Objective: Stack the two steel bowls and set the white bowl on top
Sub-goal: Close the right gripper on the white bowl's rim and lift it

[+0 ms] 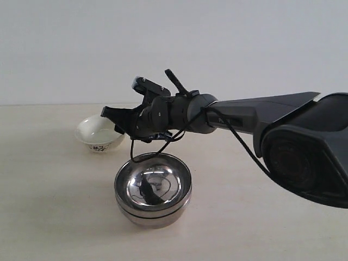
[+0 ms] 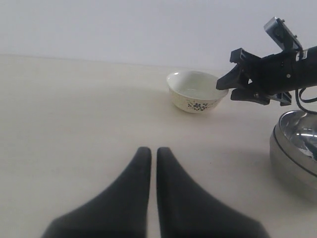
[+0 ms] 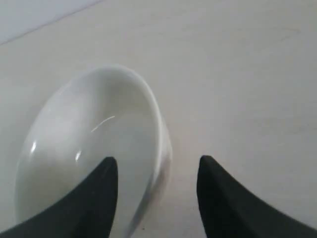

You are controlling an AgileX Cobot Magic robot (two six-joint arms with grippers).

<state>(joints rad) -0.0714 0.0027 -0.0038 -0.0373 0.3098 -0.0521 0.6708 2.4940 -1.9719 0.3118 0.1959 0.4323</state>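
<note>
The two steel bowls sit nested in one stack on the table in front of centre; their edge shows in the left wrist view. The white bowl with its dark floral pattern stands behind and to the left, also seen as the white bowl and the white bowl. My right gripper is open and hangs over the white bowl's near rim, one finger above the inside and one outside, touching nothing. My left gripper is shut and empty, well above bare table, away from the bowls.
The right arm stretches from the right across the middle, above the steel stack, with a cable hanging under it. A pale wall rises behind the table's far edge.
</note>
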